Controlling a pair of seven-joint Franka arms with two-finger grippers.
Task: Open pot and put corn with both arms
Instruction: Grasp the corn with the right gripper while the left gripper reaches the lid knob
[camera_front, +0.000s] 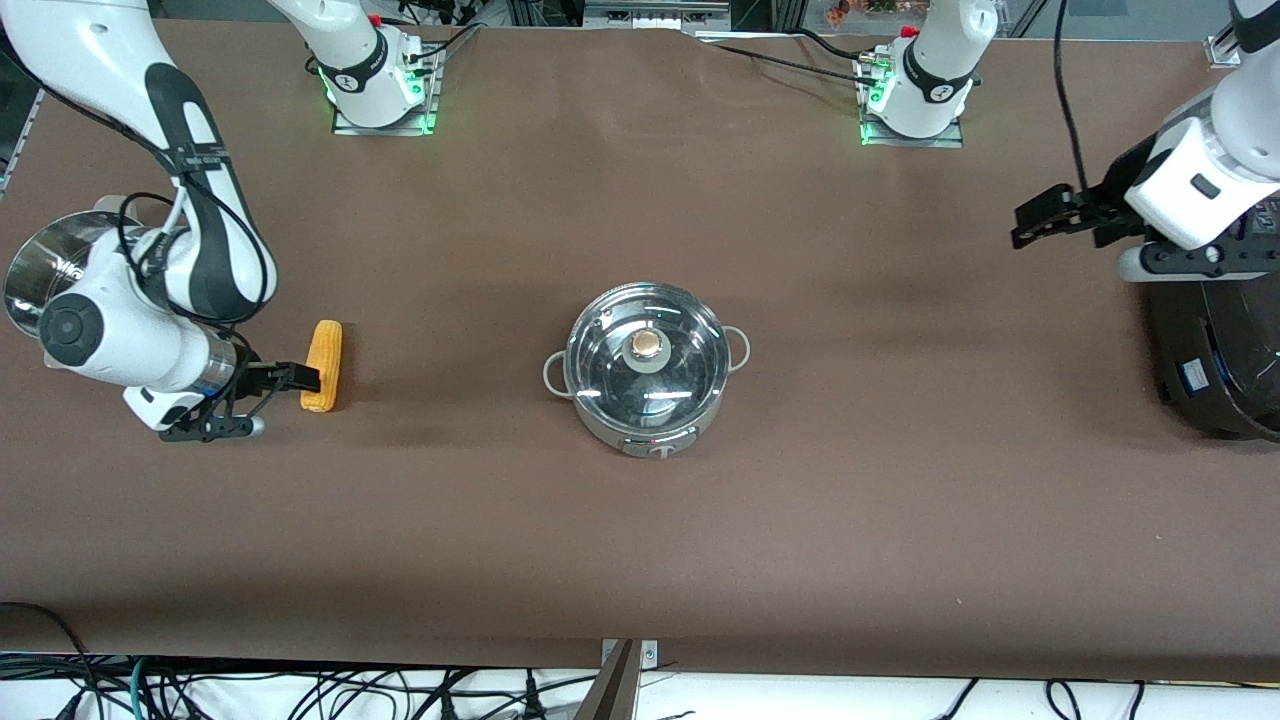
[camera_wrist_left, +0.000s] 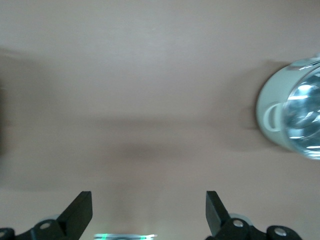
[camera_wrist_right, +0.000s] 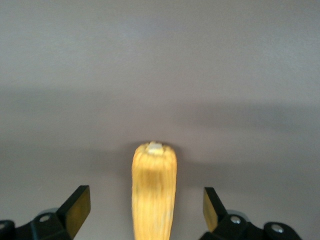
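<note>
The corn-picking step is in hand: the right pincer (camera_front: 305, 378), spread, is still above the corn (camera_front: 322, 366) lying on the surface (camera_front: 640, 560) well toward the right arm's end from the still-lidded pot (camera_front: 647, 368), so lowering to the corn comes next, while the left pincer (camera_front: 1040, 222), also spread, is moving.

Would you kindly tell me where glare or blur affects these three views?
Front view: sharp, with bright reflections on the pot lid. Left wrist view: soft focus, glare on the pot at the frame's edge. Right wrist view: the corn looks blurred and overexposed between the right end effector fingers.
</note>
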